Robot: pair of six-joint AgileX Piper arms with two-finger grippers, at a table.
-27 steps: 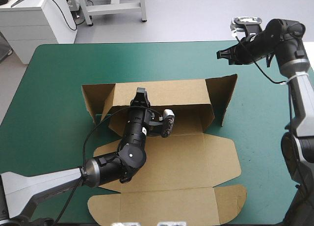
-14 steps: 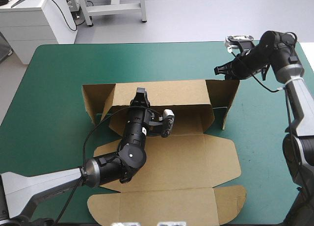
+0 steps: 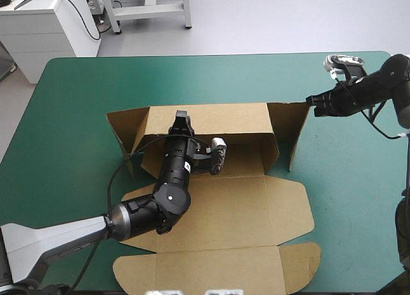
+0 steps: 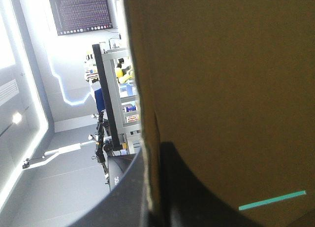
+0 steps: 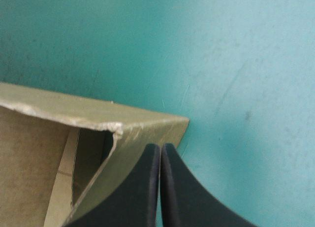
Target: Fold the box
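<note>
Two grippers. Left gripper (image 3: 182,118) clamped tight on the box (image 3: 237,208) back wall. Box sits mid-table, back wall and end flaps up, lid flat. Right gripper (image 3: 310,102) fingers together, empty, at right flap's top corner.

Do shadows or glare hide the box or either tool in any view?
High view: even light, only soft shadow inside the box, nothing hidden. Left wrist view: the box crowds the lens; the left tool sits dark against it. Right wrist view: the right tool is clear; the box's inside is shaded.
</note>
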